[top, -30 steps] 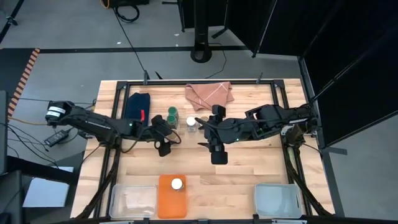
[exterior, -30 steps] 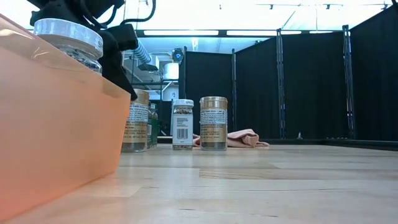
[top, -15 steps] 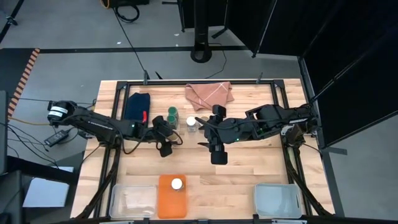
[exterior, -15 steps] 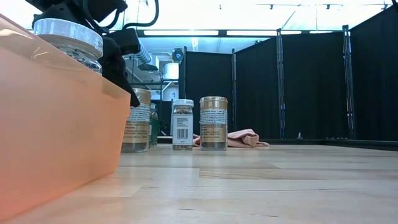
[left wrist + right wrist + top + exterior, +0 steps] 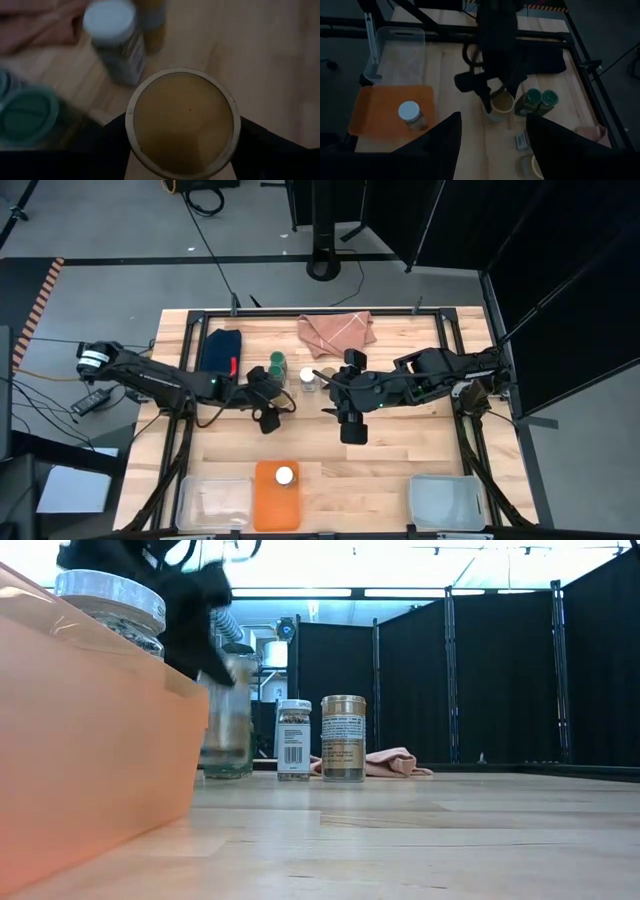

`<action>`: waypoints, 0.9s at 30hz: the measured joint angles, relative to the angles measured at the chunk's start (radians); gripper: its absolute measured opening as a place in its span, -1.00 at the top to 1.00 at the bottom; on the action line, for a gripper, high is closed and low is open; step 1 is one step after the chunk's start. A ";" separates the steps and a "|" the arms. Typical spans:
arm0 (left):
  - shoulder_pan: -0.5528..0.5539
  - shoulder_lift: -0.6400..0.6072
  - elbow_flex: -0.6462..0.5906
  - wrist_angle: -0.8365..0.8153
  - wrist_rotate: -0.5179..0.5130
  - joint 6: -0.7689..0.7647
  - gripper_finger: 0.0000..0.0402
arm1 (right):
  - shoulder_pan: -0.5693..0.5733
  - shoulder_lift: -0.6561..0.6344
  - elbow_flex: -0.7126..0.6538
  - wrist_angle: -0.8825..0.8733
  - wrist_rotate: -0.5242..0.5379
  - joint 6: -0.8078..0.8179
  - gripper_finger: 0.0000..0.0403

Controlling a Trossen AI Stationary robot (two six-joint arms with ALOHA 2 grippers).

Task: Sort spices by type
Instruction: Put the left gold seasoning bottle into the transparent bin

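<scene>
The left end effector (image 5: 266,405) is clamped around a tan-lidded jar (image 5: 183,121), just in front of the green-lidded jars (image 5: 540,98) mid-counter. Lift straight, keep it upright, clear those neighbours. The right end effector (image 5: 350,418) waits half-open, empty, just right of centre.

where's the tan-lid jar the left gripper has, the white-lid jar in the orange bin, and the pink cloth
tan-lid jar (image 5: 183,122), left wrist view, centre of its lid
white-lid jar (image 5: 285,476), high view, top of its lid
pink cloth (image 5: 336,331), high view, middle of the folded fabric
</scene>
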 joint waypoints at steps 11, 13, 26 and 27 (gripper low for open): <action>-0.132 0.000 0.404 -0.443 -0.005 0.046 -0.29 | 0.000 0.000 0.000 -0.005 0.000 0.000 -0.14; -0.173 0.000 0.483 -0.511 -0.009 0.028 -0.29 | 0.000 0.000 0.000 -0.015 0.000 0.000 -0.14; -0.519 -0.006 0.732 -0.819 -0.133 -0.306 -0.29 | -0.001 0.000 0.000 -0.036 0.000 0.002 -0.14; -0.551 -0.006 0.732 -0.837 -0.140 -0.343 -0.29 | -0.002 0.000 0.000 -0.036 0.000 0.002 -0.14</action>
